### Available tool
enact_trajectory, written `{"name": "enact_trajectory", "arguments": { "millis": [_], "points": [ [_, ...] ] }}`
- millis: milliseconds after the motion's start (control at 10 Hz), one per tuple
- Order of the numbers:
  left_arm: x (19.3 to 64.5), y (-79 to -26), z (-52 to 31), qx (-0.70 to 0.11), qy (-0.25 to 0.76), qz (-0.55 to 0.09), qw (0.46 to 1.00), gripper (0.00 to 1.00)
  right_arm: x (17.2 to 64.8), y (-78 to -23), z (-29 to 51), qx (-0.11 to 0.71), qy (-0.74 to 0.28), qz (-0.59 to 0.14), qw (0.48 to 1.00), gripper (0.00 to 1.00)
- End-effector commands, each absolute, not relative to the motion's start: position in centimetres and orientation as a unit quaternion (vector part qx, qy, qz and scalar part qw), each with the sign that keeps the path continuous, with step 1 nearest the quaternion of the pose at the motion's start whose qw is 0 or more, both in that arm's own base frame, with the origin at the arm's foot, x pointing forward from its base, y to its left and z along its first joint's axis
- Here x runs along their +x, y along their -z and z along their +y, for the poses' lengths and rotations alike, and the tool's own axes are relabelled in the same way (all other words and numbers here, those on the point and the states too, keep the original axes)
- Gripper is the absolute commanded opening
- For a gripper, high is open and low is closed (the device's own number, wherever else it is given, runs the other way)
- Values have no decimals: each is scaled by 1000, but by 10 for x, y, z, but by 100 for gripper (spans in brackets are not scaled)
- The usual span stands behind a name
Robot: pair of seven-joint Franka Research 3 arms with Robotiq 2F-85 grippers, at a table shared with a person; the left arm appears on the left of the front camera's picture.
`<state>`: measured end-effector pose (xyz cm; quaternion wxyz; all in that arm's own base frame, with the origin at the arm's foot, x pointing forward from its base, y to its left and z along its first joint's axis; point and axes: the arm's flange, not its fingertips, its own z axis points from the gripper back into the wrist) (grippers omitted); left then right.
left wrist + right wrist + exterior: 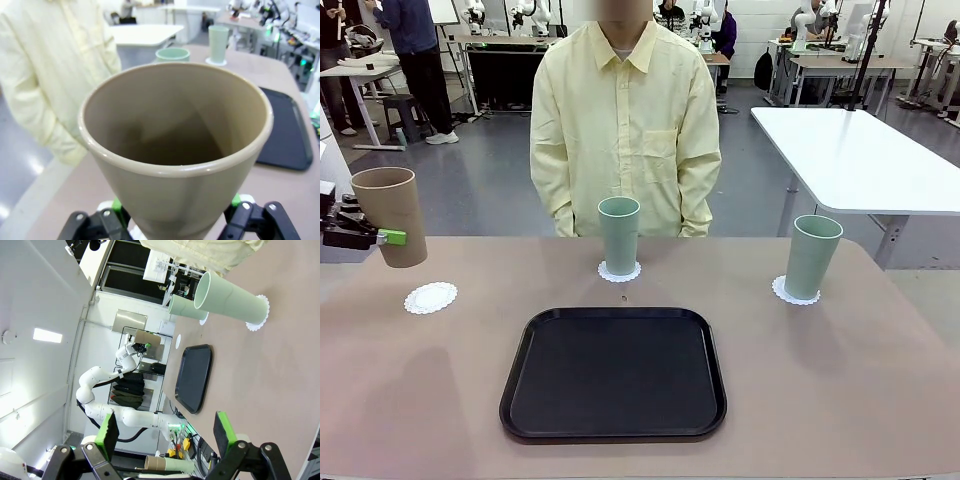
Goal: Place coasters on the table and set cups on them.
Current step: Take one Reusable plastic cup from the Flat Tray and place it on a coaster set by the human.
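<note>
My left gripper [382, 237] is shut on the tan-brown cup [390, 215] and holds it in the air at the table's far left, above and behind a bare white coaster [430, 297]. In the left wrist view the tan cup [175, 150] sits between the green pads [117, 204], its mouth facing the camera. A mint cup [619, 235] stands on a coaster [619, 271] at the far middle. Another mint cup [811, 256] stands on a coaster [795, 291] at the right. My right gripper [167, 432] is open and holds nothing, with the right mint cup [230, 299] ahead of it.
A black tray [613, 373] lies in the middle of the beige table [840, 380], near the front edge. A person in a pale yellow shirt [625, 120] stands at the far side, arms down. A white table [855, 155] stands behind on the right.
</note>
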<state>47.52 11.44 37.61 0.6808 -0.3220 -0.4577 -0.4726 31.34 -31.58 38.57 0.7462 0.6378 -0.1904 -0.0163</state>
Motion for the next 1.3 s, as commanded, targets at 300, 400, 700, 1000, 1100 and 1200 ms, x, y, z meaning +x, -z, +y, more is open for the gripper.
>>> {"name": "enact_trajectory", "arguments": {
  "millis": [300,400,700,1000,1100,1200],
  "points": [
    [507,-343,125,-342,478,-471,658,84,313,-385,-316,636,20,-190,747,100],
    [512,-335,129,-350,481,-473,650,84,313,-385,-316,636,20,-190,747,100],
    [513,-309,138,-372,499,-467,627,84,313,-385,-316,636,20,-190,747,100],
    [513,-294,144,-373,503,-459,631,84,313,-385,-316,636,20,-190,747,100],
    [513,-287,144,-372,504,-454,633,84,313,-385,-316,636,20,-190,747,100],
    [513,-281,143,-366,510,-452,634,84,313,-385,-316,636,20,-190,747,100]
  ]
}}
